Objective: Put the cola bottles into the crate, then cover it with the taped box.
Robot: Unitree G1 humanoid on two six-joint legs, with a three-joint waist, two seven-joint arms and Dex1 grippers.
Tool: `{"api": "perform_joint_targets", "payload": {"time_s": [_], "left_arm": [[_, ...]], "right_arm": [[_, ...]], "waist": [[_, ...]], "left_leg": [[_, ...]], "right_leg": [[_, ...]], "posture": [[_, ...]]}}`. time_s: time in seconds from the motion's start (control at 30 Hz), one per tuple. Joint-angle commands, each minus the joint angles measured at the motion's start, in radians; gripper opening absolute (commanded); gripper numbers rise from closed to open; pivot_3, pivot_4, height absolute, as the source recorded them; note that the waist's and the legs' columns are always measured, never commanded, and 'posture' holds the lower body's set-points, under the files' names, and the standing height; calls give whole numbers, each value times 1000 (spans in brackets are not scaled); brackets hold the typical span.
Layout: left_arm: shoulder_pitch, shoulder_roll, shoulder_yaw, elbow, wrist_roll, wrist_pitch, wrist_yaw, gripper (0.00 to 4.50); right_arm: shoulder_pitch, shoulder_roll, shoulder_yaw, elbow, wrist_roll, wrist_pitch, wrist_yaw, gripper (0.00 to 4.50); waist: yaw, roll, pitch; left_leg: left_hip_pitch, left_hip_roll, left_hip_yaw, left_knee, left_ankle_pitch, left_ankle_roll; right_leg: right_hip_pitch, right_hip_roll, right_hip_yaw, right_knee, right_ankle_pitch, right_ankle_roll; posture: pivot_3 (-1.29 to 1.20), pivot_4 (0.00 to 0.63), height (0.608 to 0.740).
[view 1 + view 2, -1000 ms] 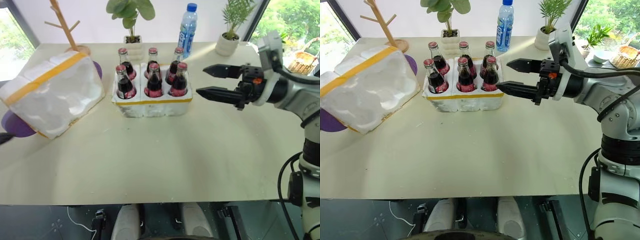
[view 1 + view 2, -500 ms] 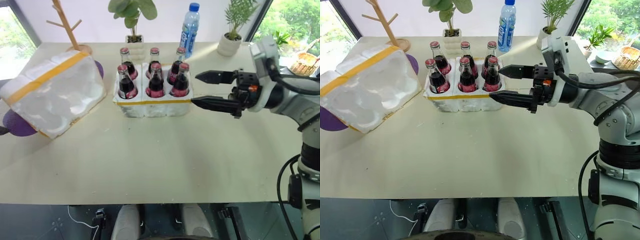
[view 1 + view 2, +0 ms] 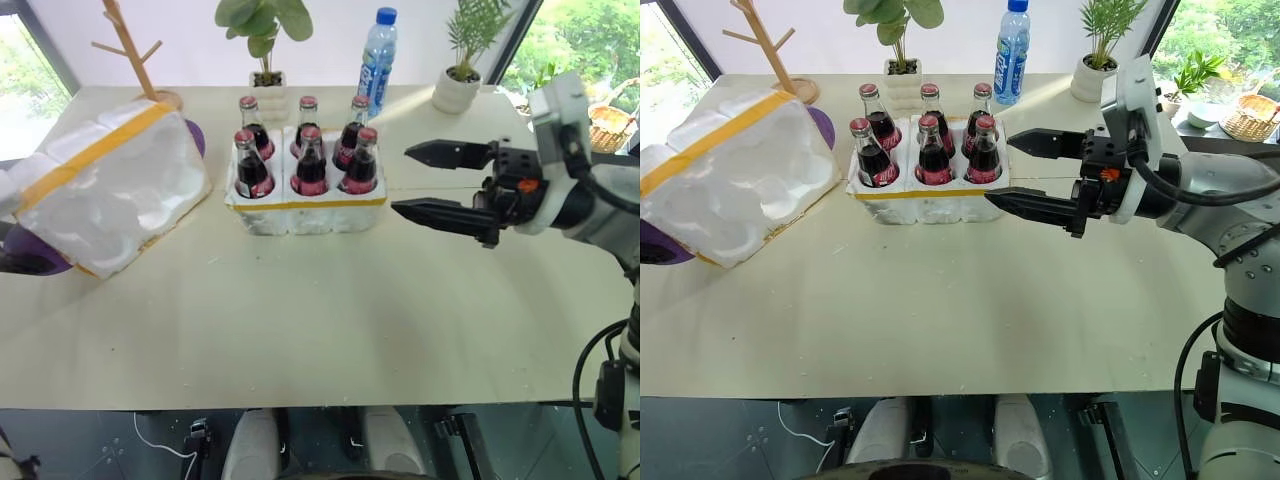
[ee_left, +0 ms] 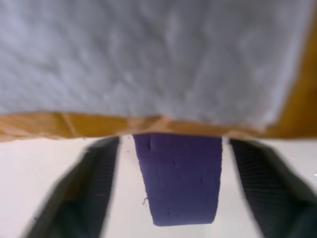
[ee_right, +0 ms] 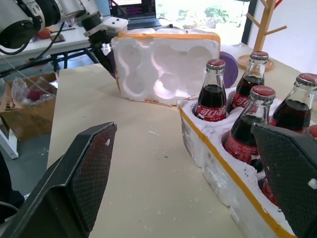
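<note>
Six cola bottles (image 3: 302,160) stand upright in the wells of the crate (image 3: 305,205), which sits on the bench (image 3: 320,310) toward its far middle. Farthest left, the taped box (image 3: 105,190) lies tipped on its side, hollow face toward the crate, a yellow band over its top and a purple end piece (image 3: 30,262) at its near left corner. Left claw (image 5: 105,48) sits at the box's far end as seen from the right wrist; in the left wrist view its fingers (image 4: 81,196) stand either side of a purple end piece, apart from it, box wall close above. Cannot tell whether that claw touches the box. Behind the box, a wooden branch stand (image 3: 135,55). Behind the crate, a potted plant (image 3: 262,40), then a blue-capped water bottle (image 3: 375,62), then a second potted plant (image 3: 462,60). Right of the crate, the right claw (image 3: 420,182) hangs level above the bench, pointing toward the crate, fingers spread wide, empty, tips just short of the crate's right end.
</note>
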Motion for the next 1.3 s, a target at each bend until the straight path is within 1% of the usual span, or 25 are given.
{"api": "perform_joint_targets", "payload": {"time_s": [0.03,0.07,0.1,0.33,0.47,0.57,0.67,0.77,0.87,0.97,1.1,1.2,1.3], "left_arm": [[-6,-13,-9,18,29,1,36,1551],[-10,-14,-7,18,30,-1,42,996],[-18,-15,-3,17,27,1,40,533],[-62,17,25,-6,8,-16,7,533],[-101,26,95,-45,-36,-60,171,533],[-131,9,151,-98,-69,-127,313,533],[-142,-27,189,-176,-92,-140,435,533],[-113,-75,196,-343,-67,-235,606,533],[-83,-118,186,-496,-46,-273,690,533],[-45,-210,169,-726,-33,-184,729,533],[30,-294,163,-971,10,-60,780,533],[115,-328,117,-1129,130,-62,857,533],[187,-310,81,-1175,254,-77,928,533]], "right_arm": [[4,-17,-32,-26,16,-19,-11,4500],[7,-19,-28,-25,13,-24,-9,4500],[8,-22,-25,-20,15,-20,-7,4500],[1,-55,-18,19,11,-12,17,4500],[13,-81,-22,33,-24,-34,20,4500],[22,-95,-35,36,-18,-31,22,4500],[31,-99,-33,36,-33,-44,12,4500],[35,-102,-35,37,-29,-37,15,4500],[38,-112,-34,44,-31,-32,26,4500],[46,-118,-38,60,-43,-35,22,4500],[59,-106,-42,50,-36,-35,3,4500],[79,-85,-52,21,-13,-27,-30,4500],[100,-79,-69,5,4,-24,-50,4500]], "waist": [[0,0,0],[1,0,0],[1,0,-1],[1,0,0],[0,-4,1],[0,-7,1],[0,-8,1],[3,-8,1],[4,-8,1],[3,-8,1],[-2,-8,1],[-5,-7,1],[-4,-7,0]], "left_leg": [[0,0,0,0,0,0],[0,0,0,0,0,0],[0,0,0,0,0,0],[-1,0,0,1,0,0],[-2,0,-1,1,0,0],[-2,1,-1,1,0,0],[-2,1,-1,1,0,0],[-2,0,-1,1,0,0],[-2,0,-1,2,0,0],[-2,0,0,2,0,0],[-2,-1,-1,2,0,0],[-1,-1,0,2,0,0],[-1,0,0,2,0,-1]], "right_leg": [[0,0,0,0,0,0],[0,0,0,0,0,0],[0,0,0,0,0,0],[0,0,0,0,0,0],[-1,0,-1,0,0,0],[-1,0,0,0,0,0],[-1,-1,0,-1,0,1],[-1,-2,0,-1,1,2],[0,-2,0,-1,1,2],[0,-2,0,-1,1,3],[0,0,0,-1,1,3],[0,1,2,0,1,3],[0,3,3,0,1,2]], "posture": [[0,150,740],[0,150,740],[0,150,740],[0,150,740],[0,150,740],[0,150,740],[0,150,740],[0,150,740],[0,150,740],[0,150,740],[0,150,740],[0,150,740],[0,150,740]]}}
